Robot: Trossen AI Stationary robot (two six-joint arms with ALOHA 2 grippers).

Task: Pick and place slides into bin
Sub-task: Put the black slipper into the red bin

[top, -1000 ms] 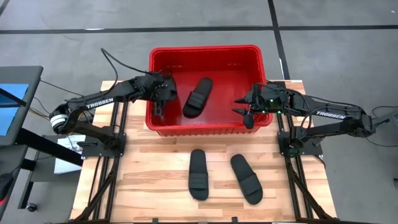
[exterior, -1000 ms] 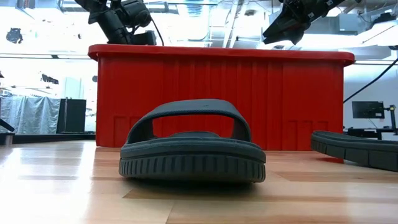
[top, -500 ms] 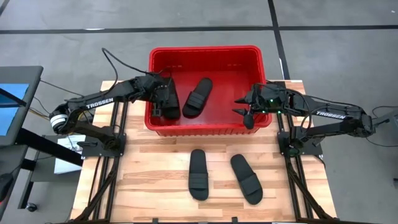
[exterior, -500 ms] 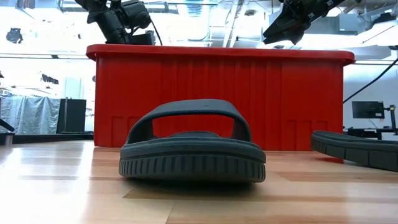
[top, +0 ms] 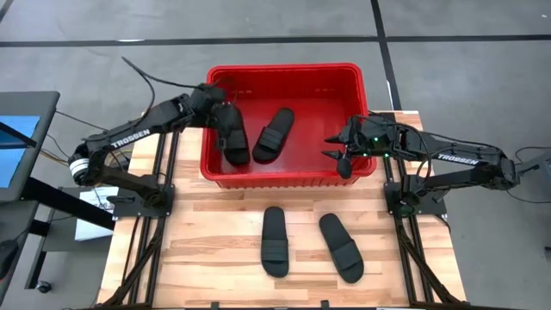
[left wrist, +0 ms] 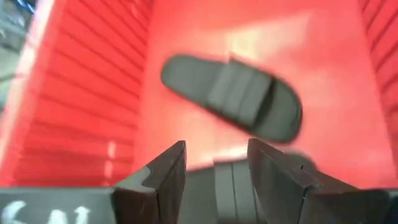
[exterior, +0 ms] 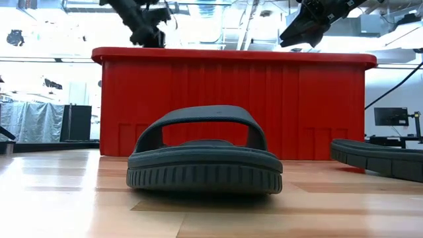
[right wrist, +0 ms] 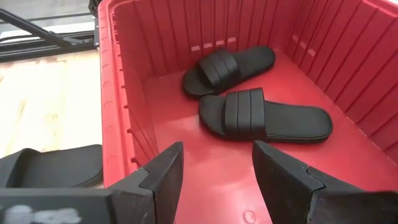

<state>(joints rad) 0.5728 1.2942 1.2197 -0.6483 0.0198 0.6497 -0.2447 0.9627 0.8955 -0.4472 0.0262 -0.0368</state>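
Slides first: two of them lie flat on the floor of the red bin (top: 284,179), one slide near the left wall (top: 235,138) and its partner (top: 274,134) just beside it toward the middle, angled apart. From the right wrist view both sit sole-down, the nearer slide (right wrist: 264,116) and the farther one (right wrist: 228,70) close together without overlapping. Out on the wooden table (top: 198,250), in front of the bin, two more wait side by side: the left table slide (top: 275,241) and the right table slide (top: 342,248), apart from each other. The low view looks straight at one of them (exterior: 204,159), strap arched over the sole. Left hand (top: 217,96) hovers over the bin's left rear corner, fingers spread and clamped on nothing, with a slide lying just beyond its fingertips (left wrist: 171,171). Right hand (top: 337,151) hangs above the bin's right wall near the front corner, jaws wide apart and empty.
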